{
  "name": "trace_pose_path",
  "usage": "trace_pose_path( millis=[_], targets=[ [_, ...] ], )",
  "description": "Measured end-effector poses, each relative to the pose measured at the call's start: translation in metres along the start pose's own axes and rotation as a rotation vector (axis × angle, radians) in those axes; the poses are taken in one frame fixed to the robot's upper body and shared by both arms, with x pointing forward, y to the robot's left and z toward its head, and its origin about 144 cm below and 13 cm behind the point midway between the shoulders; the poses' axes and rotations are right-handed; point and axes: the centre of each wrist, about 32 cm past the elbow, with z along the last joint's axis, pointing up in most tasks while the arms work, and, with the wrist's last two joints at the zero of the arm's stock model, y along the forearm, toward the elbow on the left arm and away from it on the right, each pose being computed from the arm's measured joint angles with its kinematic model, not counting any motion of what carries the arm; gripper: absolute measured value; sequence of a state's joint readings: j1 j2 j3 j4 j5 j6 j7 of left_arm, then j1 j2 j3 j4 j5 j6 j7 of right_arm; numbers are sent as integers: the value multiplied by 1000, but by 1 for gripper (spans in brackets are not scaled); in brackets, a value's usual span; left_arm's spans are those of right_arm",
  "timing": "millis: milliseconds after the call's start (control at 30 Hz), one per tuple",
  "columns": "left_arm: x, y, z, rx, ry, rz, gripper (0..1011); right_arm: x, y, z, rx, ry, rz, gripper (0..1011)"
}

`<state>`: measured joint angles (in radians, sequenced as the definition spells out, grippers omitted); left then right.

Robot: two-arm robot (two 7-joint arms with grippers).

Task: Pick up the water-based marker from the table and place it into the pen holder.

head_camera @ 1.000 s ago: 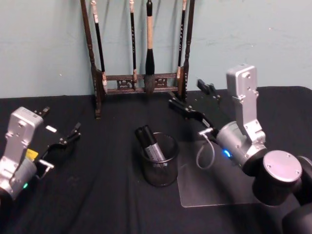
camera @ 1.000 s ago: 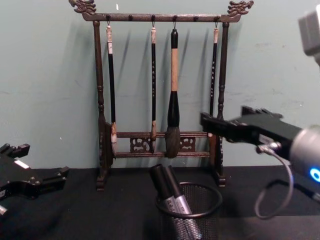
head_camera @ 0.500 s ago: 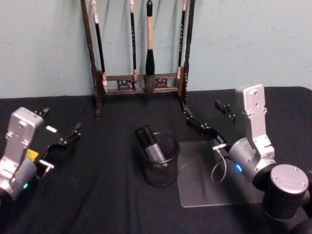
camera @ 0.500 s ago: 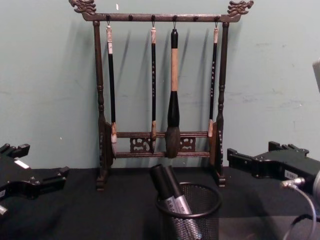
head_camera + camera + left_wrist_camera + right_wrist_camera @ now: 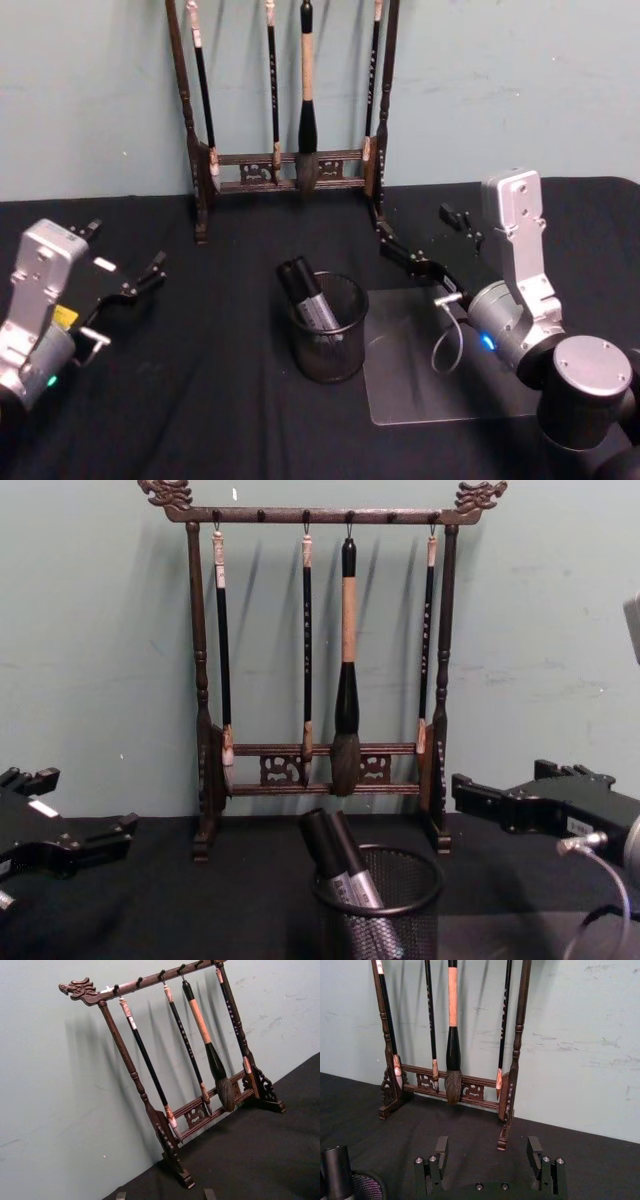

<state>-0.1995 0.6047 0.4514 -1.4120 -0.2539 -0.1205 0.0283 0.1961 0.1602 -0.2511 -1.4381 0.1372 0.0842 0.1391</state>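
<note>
A black cloth-covered bench (image 5: 200,400) holds a small round black mesh pen holder (image 5: 328,340) near its middle. Two markers stand inside the holder, leaning toward the left, their dark caps above the rim; the water-based marker (image 5: 309,294) is one of this pair, already in the cup. From the chest view the same markers (image 5: 345,880) lean left inside the mesh cup (image 5: 385,915).

The right claw (image 5: 425,245) hangs over the bench to the right of the holder and farther back, apart from it, with its two fingers spread wide and nothing between them. In the right wrist view the fingers (image 5: 440,1152) stand well apart with bare bench between them. A clear plastic sheet (image 5: 440,380) lies flat on the bench just right of the holder, below that arm.

The left claw (image 5: 125,260) is at the far left of the bench, well away from the holder, fingers apart and empty.

At the far edge, against a pale green wall, stands a dark wooden brush rack (image 5: 290,170) with four calligraphy brushes hanging from its dragon-ended top bar (image 5: 320,513).
</note>
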Motion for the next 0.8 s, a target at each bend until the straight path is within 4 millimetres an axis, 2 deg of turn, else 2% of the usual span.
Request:
trace_pose_path(
  millis=[800],
  targets=[
    [0,0,0,0,0,0,1001,0,0,1,3,0,3,1002]
  ],
)
